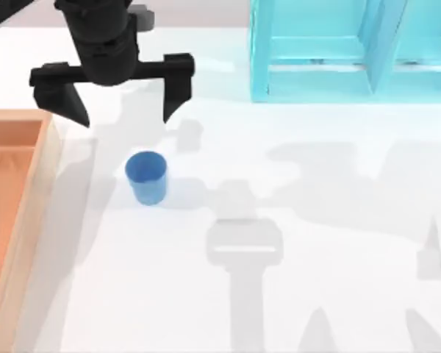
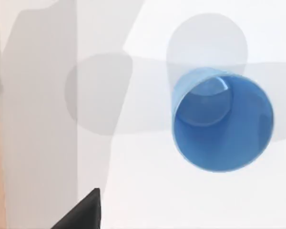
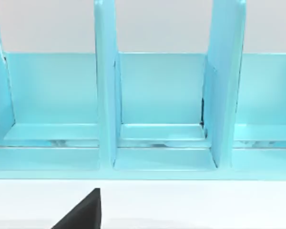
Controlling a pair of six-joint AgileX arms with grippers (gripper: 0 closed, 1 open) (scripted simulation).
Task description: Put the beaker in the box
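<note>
Fingers of the left gripper [image 1: 121, 116] are spread wide, empty, hovering above the white table [image 1: 338, 243] behind the small round blue beaker [image 1: 146, 176]. Beaker stands upright, just right of the shallow tan-rimmed wooden box [image 1: 29, 198]. Right arm faces the turquoise shelf unit [image 3: 162, 105]; its finger state cannot be told.

Bright, even light on white table [image 1: 316, 110]. Soft grey arm shadows right of beaker [image 1: 146, 177], below shelf [image 1: 353, 51]. Overlapping round shadows beside beaker in left wrist view. No glare. Edges slightly soft.
</note>
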